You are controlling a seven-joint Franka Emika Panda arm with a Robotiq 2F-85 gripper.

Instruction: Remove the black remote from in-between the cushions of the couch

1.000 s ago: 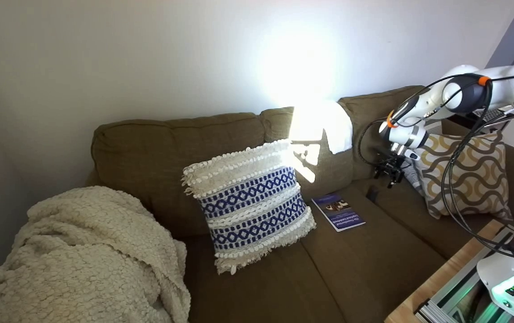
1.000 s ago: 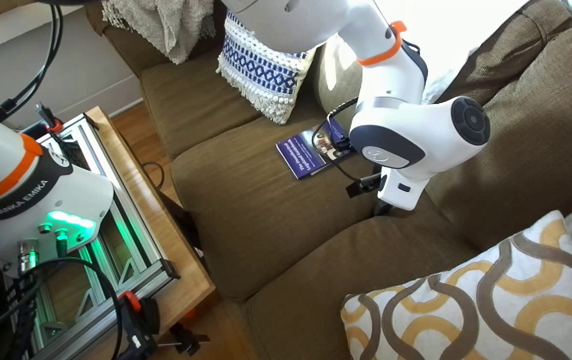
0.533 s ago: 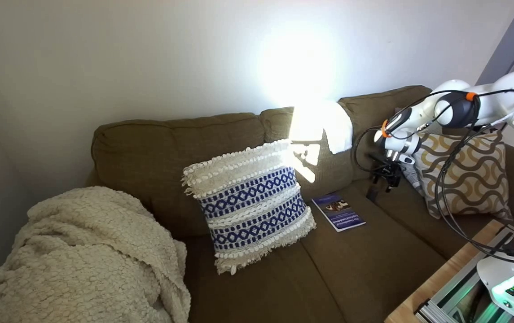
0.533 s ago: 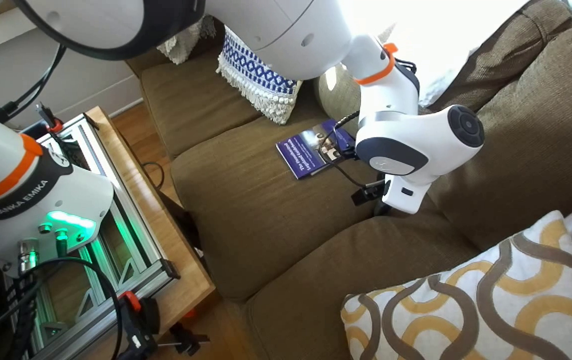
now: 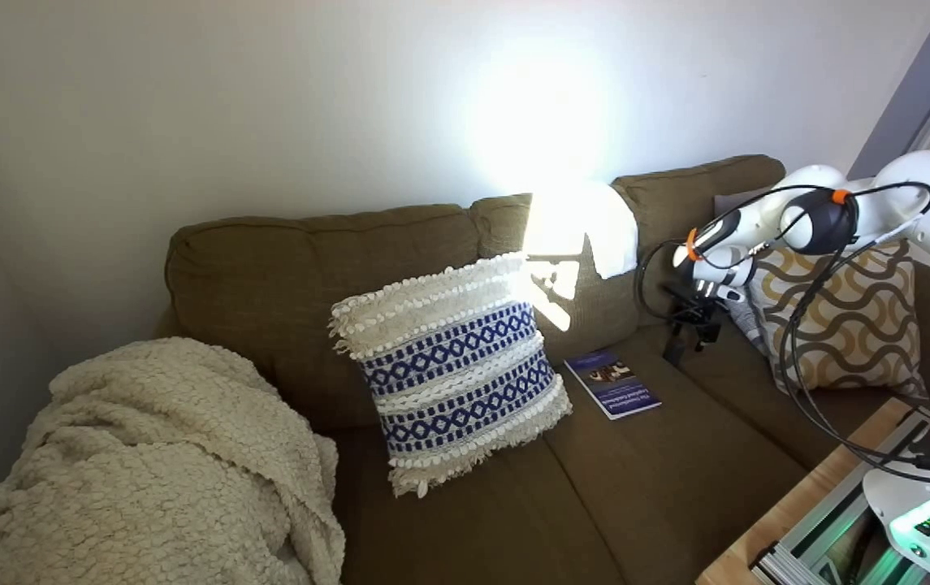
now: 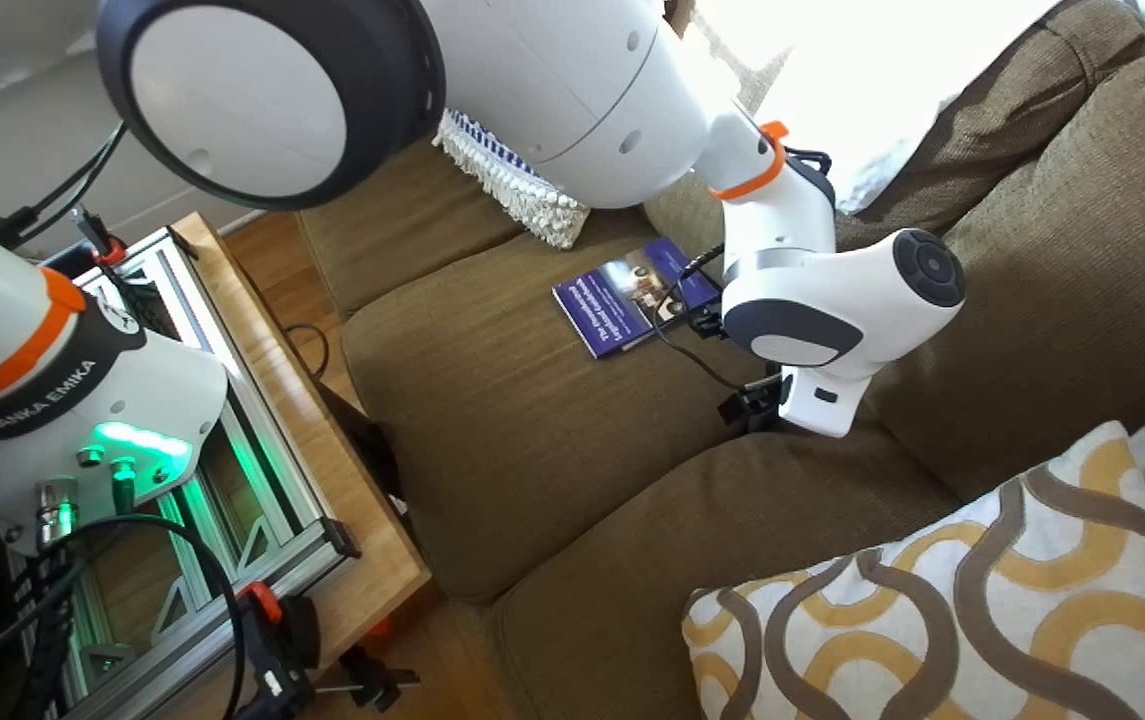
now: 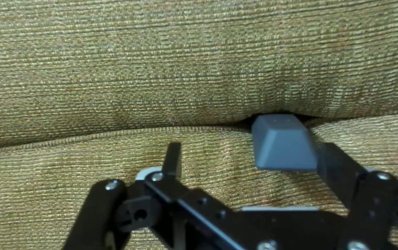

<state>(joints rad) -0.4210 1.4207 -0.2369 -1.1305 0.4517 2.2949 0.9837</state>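
The black remote (image 7: 285,142) stands up out of the seam between the cushions (image 7: 150,62) in the wrist view; its lower part is hidden in the gap. In an exterior view the remote (image 5: 673,351) is a dark bar in the seat seam of the couch (image 5: 310,301). My gripper (image 7: 251,156) is open, with the remote between its fingers, close to the right finger; I cannot tell whether they touch. The gripper also shows in both exterior views (image 5: 692,329) (image 6: 754,405), low over the seam. The arm mostly hides the remote in an exterior view.
A blue book (image 5: 612,383) lies on the seat. A blue-and-white fringed pillow (image 5: 456,374) leans on the back, and a lattice-patterned pillow (image 6: 972,600) lies near the gripper. A cream blanket (image 5: 148,463) covers one end. The robot's wooden table (image 6: 372,560) stands before the couch.
The gripper has moved down and slightly sideways, closer to the remote in the seam. The upper arm has lowered and covers more of an exterior view. The remote and couch things look unmoved.
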